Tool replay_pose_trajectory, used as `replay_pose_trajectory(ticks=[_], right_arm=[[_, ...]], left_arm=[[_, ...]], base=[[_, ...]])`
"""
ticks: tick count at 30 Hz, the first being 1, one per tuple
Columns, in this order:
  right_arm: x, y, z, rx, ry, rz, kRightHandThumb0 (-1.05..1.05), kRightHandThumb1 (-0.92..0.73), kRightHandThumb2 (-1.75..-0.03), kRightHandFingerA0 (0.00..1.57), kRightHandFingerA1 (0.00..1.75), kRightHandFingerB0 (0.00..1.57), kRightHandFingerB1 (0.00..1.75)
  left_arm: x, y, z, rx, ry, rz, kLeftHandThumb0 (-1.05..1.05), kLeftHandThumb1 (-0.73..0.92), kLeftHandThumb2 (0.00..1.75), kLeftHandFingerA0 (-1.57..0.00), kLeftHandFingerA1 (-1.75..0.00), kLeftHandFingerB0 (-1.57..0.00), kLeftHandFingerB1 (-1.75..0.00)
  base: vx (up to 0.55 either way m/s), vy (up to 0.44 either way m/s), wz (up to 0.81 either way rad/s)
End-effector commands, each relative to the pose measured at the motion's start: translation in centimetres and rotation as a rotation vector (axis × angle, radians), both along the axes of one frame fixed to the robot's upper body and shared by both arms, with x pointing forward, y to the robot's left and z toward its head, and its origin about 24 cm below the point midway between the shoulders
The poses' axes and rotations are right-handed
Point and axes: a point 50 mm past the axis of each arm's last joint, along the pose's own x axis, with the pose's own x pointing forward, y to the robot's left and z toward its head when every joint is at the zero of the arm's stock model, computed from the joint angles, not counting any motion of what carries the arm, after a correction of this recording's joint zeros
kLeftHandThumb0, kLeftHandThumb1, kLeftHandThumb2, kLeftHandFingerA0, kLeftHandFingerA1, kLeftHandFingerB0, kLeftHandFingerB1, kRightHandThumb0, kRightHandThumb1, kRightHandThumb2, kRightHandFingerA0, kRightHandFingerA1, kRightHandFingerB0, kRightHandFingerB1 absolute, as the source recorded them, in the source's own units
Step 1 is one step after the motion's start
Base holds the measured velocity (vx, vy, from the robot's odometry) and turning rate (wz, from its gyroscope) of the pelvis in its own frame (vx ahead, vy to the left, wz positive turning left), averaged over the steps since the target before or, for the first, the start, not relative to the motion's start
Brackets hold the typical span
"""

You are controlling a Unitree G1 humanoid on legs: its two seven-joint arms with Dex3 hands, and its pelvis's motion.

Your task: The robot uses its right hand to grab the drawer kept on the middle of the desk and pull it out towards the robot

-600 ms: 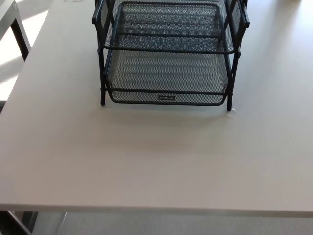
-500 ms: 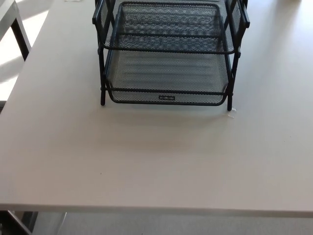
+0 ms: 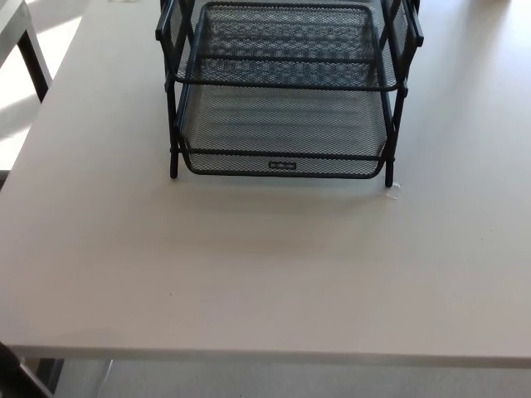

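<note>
We're watching the mesh drawer (image 3: 282, 157) sitting mid-worktop (image 3: 249, 265), untouched | neither hand showing, so their state is unknown | risk: we're tugging the whole rack (image 3: 172, 124) along, it being unanchored.

You have the tiered mesh drawer rack (image 3: 286, 91) standing on the worktop (image 3: 265, 265) at twelve o'clock, toward the far edge. Its lower drawer (image 3: 282, 137) sits directly beneath the upper drawer (image 3: 286, 50). At ten o'clock, beyond the worktop's left edge, stands a second table (image 3: 21, 33).
</note>
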Motion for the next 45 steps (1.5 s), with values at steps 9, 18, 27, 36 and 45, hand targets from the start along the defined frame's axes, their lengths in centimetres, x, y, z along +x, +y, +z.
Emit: replay_pose_trajectory(ticks=[9, 18, 27, 36, 45], right_arm=[[0.4, -4.7, 6.5, 0.013, -0.032, -0.194, -0.84, -0.62, -0.61, 0.16, 0.52, 0.21, 0.43], [2.2, -5.1, 10.1, -0.156, -0.249, -0.159, -0.83, -0.50, -0.90, 0.14, 0.60, 0.11, 0.54], [6.7, -2.4, 17.5, -0.417, -0.504, 0.038, -1.01, -0.88, -0.66, 0.07, 0.67, 0.00, 0.51], [12.1, 3.2, 22.5, -0.412, -0.744, 0.304, -0.97, -0.65, -1.09, 0.00, 0.53, 0.01, 0.45], [16.1, 14.0, 24.2, -0.346, -0.890, 0.731, -0.85, -0.77, -0.63, 0.11, 0.47, 0.14, 0.35]], left_arm=[[0.0, 0.1, 0.4, 0.030, 0.008, -0.041, -0.32, 0.58, 0.57, -0.81, -0.87, -0.79, -0.56], [0.0, 0.2, 0.6, 0.025, 0.009, -0.034, -0.31, 0.59, 0.57, -0.80, -0.85, -0.80, -0.55], [-0.1, 0.3, 0.6, 0.024, 0.007, -0.030, -0.30, 0.57, 0.57, -0.81, -0.87, -0.79, -0.56], [-0.1, 0.3, 0.5, 0.017, 0.014, -0.026, -0.31, 0.57, 0.57, -0.81, -0.87, -0.80, -0.57], [-0.2, 0.3, 0.5, 0.010, 0.009, -0.029, -0.30, 0.57, 0.57, -0.83, -0.89, -0.81, -0.58]], base=[[0.00, 0.000, 0.00], [0.00, 0.000, 0.00], [0.00, 0.000, 0.00], [0.00, 0.000, 0.00], [0.00, 0.000, 0.00]])
